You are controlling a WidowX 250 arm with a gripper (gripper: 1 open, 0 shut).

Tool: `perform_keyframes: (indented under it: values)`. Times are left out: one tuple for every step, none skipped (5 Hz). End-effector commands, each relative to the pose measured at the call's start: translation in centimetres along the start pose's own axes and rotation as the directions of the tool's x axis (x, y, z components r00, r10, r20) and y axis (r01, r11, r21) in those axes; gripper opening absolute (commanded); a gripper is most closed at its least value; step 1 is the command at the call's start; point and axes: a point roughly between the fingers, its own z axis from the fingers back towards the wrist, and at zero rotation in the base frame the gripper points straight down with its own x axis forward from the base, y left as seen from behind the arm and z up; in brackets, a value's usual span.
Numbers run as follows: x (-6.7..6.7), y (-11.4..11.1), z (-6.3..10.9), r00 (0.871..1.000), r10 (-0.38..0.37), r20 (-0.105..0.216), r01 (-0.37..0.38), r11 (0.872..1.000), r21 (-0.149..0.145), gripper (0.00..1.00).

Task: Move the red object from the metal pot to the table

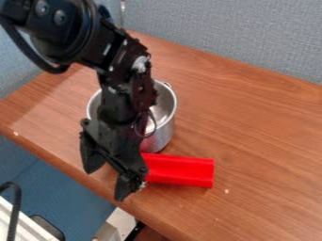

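The red block [178, 170] lies flat on the counter [251, 104] near its front edge, just beside the pot [160, 117] and outside it. The gripper [111, 173] stands at the block's left end with its jaws apart, holding nothing. The chief risk, I judge, is a finger catching that end as the arm lifts away, dragging the block toward the edge. Its long axis runs roughly along the front edge, left to right.
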Motion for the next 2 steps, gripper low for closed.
perform_keyframes:
  values:
    - [0.77, 0.42, 1.21, 0.999, 0.006, 0.034, -0.007, 1.0, 0.024, 1.0]
    - [1.44, 0.75, 1.56, 0.999, 0.02, 0.034, -0.021, 0.999, 0.031, 1.0]
